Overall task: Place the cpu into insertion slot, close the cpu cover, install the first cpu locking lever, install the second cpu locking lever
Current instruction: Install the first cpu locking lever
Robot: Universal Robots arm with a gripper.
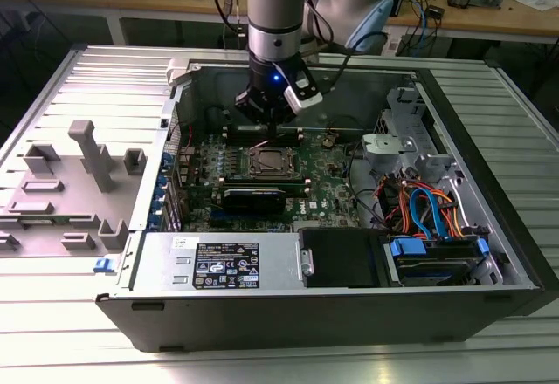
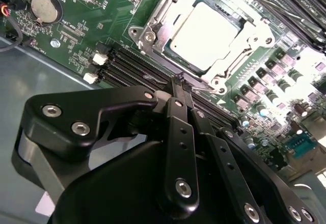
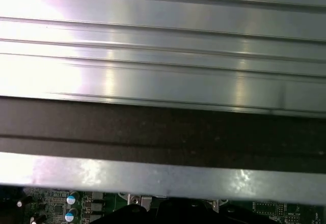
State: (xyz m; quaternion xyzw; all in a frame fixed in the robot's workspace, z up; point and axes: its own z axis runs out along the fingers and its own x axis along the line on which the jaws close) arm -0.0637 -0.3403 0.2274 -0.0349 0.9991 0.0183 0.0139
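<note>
Already the cpu (image 2: 206,34) is lying flat in the insertion slot (image 2: 153,33), its pale metal top showing through the square window of the cpu cover (image 2: 235,61), which is sitting down over it in the second wrist view. In the exterior view the same socket (image 1: 270,161) is lying near the middle of the green motherboard (image 1: 327,194), inside the open computer case (image 1: 489,183) resting on the ribbed metal table (image 1: 105,78).

I am holding the gripper (image 2: 182,81) just beside the socket's near edge, its black fingers (image 2: 175,89) pressed together with no gap I can make out between them, the tips hovering at a thin wire lever (image 2: 201,87) that is running along that edge. Whether the tips are touching the lever I cannot tell.

As I judge it, chip and cover are done and I am working a locking lever. To do it well I am wanting the closed tips square on the wire, pushing it down and sideways under its catch without sliding onto the memory slots (image 2: 130,68) alongside. The wire is springy and could slip off the tips, so I am favouring a slow, steady press, watching the cover for any lift.
</note>
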